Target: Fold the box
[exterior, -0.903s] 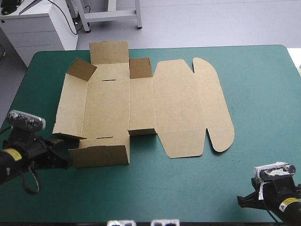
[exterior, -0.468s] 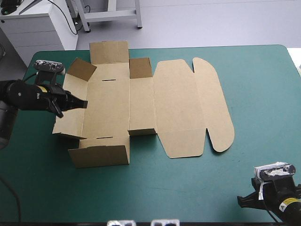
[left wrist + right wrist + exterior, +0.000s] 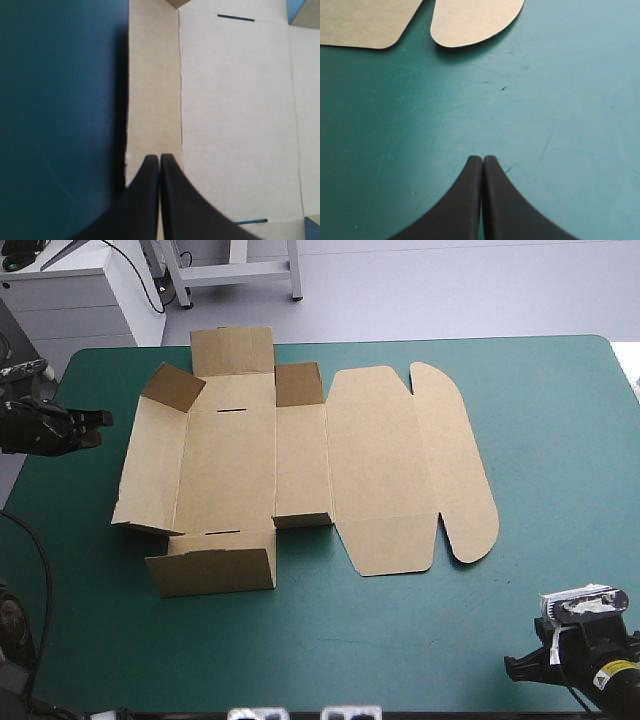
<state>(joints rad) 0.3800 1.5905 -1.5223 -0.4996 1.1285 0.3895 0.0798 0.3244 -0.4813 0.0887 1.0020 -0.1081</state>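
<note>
I see the box (image 3: 300, 455) lying opened out on the teal-green desk (image 3: 560, 440), somewhat left of the middle, with its rounded flap (image 3: 475, 22) flat toward the right. At the box's left end a few side flaps (image 3: 175, 388) stand partly raised; the rest of the sheet lies flat. My left tool (image 3: 159, 159) hangs at the desk's left edge, near the box but apart from it, black fingers pressed together into one point aimed at the box's outer panel. My right tool (image 3: 482, 159) sits by the near right corner, well apart from the box, its fingers likewise together.
</note>
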